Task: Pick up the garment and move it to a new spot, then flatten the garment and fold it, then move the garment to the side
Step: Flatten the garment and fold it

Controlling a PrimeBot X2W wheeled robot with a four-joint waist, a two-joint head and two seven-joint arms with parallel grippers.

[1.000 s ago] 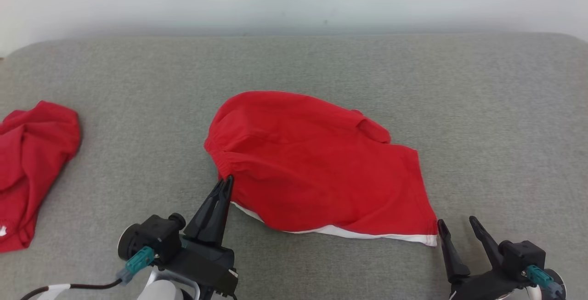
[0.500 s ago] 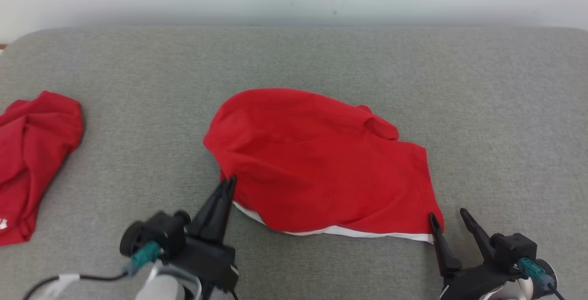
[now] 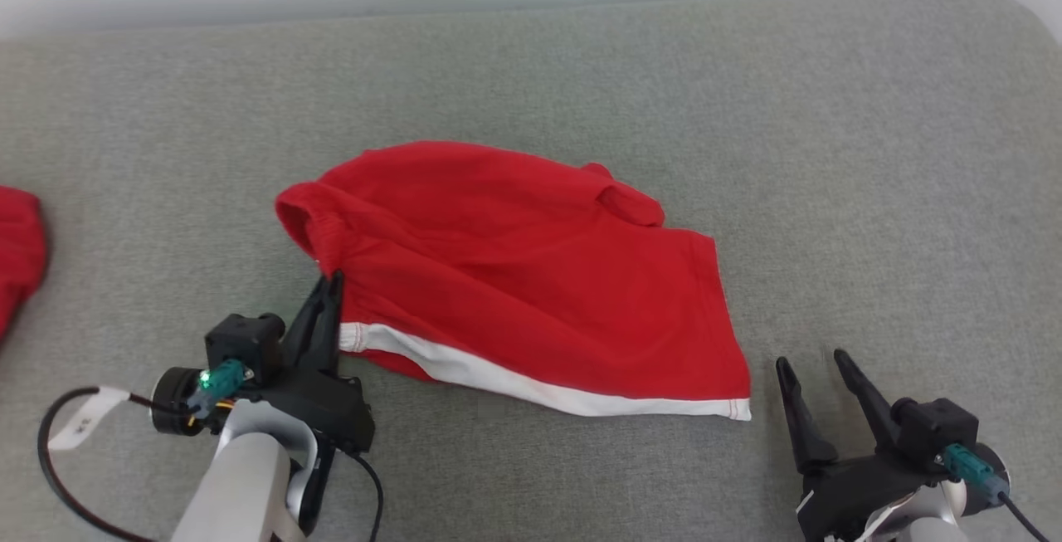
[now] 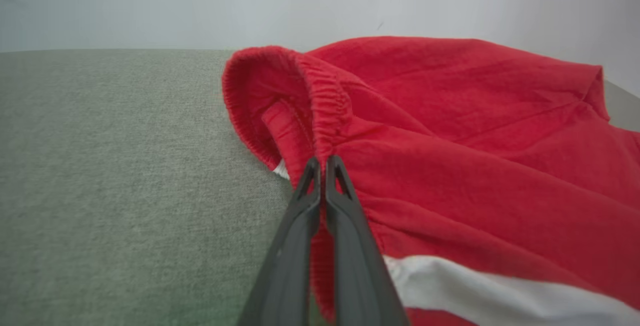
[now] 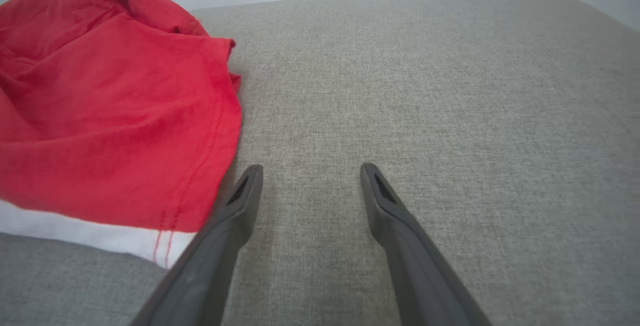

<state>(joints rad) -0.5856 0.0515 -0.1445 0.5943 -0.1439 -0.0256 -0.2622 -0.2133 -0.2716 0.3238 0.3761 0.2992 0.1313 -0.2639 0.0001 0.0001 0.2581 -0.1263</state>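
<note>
Red garment (image 3: 514,276) pinched by left gripper (image 3: 333,281)

The garment (image 3: 514,276) lies midway on the cushion (image 3: 871,152). The left gripper (image 3: 333,281) sits at its near-left edge, the right gripper (image 3: 810,358) just right of its near-right corner. Another cloth (image 3: 17,251), perhaps a second garment, lies far left.

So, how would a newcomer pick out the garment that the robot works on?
Look at the middle of the wide grey cushion. The red shorts lie there, their elastic waistband pinched by the left gripper. Unlike the other red cloth at the far left edge, they show a white band along the near hem.
</note>
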